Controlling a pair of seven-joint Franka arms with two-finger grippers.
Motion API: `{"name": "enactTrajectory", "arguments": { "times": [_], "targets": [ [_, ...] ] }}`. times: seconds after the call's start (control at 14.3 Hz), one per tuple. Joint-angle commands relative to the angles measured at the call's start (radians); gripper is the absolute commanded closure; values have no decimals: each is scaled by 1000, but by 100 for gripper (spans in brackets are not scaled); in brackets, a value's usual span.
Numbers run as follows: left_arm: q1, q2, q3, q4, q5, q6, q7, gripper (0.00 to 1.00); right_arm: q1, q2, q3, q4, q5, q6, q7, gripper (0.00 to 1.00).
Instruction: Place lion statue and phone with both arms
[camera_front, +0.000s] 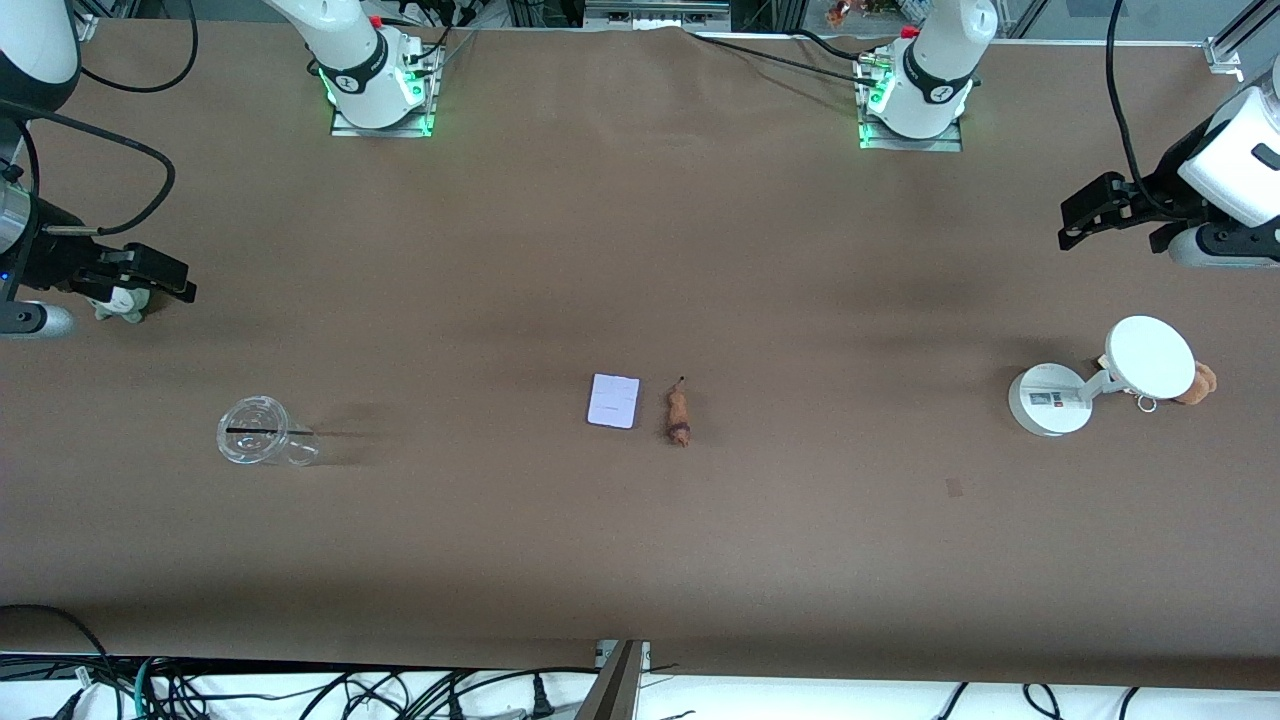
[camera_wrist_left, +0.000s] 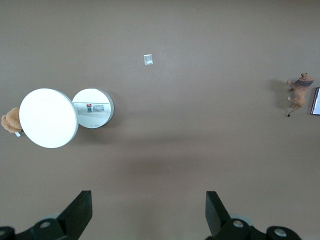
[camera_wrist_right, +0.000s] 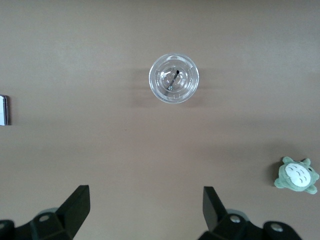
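On the brown table (camera_front: 640, 560), nearest your front camera, you have a clear plastic cup (camera_front: 262, 432) toward the right arm's end, with a thin dark straw (camera_front: 268, 431) standing inside it. In the right wrist view the same cup (camera_wrist_right: 174, 78) shows from above, the straw (camera_wrist_right: 174, 80) inside it.

Slightly farther from the camera, at mid-table, the phone (camera_front: 613, 401) lies flat, and just beside it, toward the left arm's end, the lion statue (camera_front: 678, 414) stands on its feet, the two apart. The left wrist view catches the lion statue (camera_wrist_left: 300, 92) and an edge of the phone (camera_wrist_left: 316, 100).

Toward the left arm's end stands a white disc stand (camera_front: 1100, 380), round base on the table and tilted disc above, with a tan plush toy (camera_front: 1198, 384) touching the disc's edge. A grey-green plush (camera_wrist_right: 297, 175) lies under the right gripper.

The cloth runs wrinkle-free to the two lit bases; cables trail along both table edges.

The right gripper (camera_front: 140, 285) hangs over the table's edge at its own end, fingers (camera_wrist_right: 75, 207) spread wide, holding nothing. The left gripper (camera_front: 1085, 222) hangs over its end likewise, fingers (camera_wrist_left: 80, 210) spread wide and empty. Both arms wait.
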Motion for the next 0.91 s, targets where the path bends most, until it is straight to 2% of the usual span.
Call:
{"name": "enactTrajectory", "arguments": {
  "times": [0.0,0.84],
  "targets": [
    [-10,-30,-15,-22,21,-17,6,0,-8,5,0,17,20,-5,-7,0],
    [-5,-15,-20,-5,21,-15,6,0,-10,5,0,17,21,-5,-7,0]
  ]
}}
